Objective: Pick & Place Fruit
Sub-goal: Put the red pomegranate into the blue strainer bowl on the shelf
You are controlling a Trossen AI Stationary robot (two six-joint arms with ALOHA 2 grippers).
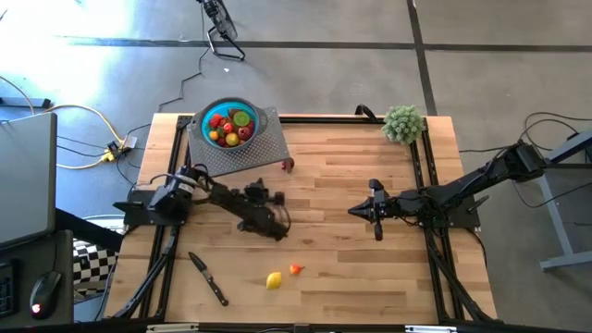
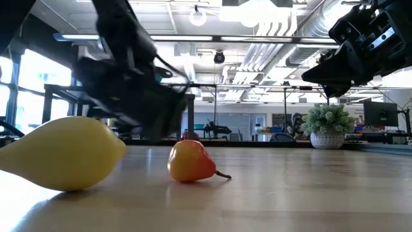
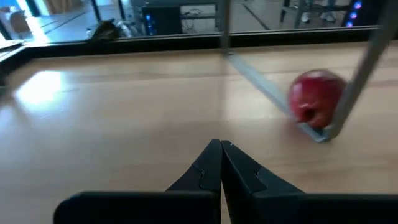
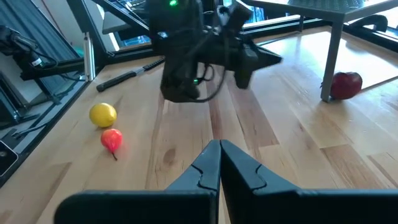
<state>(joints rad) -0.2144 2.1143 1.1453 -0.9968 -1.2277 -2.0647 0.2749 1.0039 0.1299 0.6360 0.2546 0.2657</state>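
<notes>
The left gripper (image 1: 280, 197) is clenched on nothing, fingers pressed together above the wooden table (image 1: 351, 277), left of centre. A small red apple (image 1: 288, 166) lies near it at one o'clock, beside the grey perforated stand's (image 1: 259, 148) corner. The right gripper (image 1: 352, 211) – also clenched and empty – hovers right of centre. At six o'clock from the left gripper lie a yellow lemon (image 1: 274, 280) and an orange-red pear (image 1: 296, 269). The teal bowl (image 1: 205, 113) on the stand holds more fruit.

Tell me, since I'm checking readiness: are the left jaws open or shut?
Shut and empty: the left gripper shows its jaws pressed together in its wrist view.
</notes>
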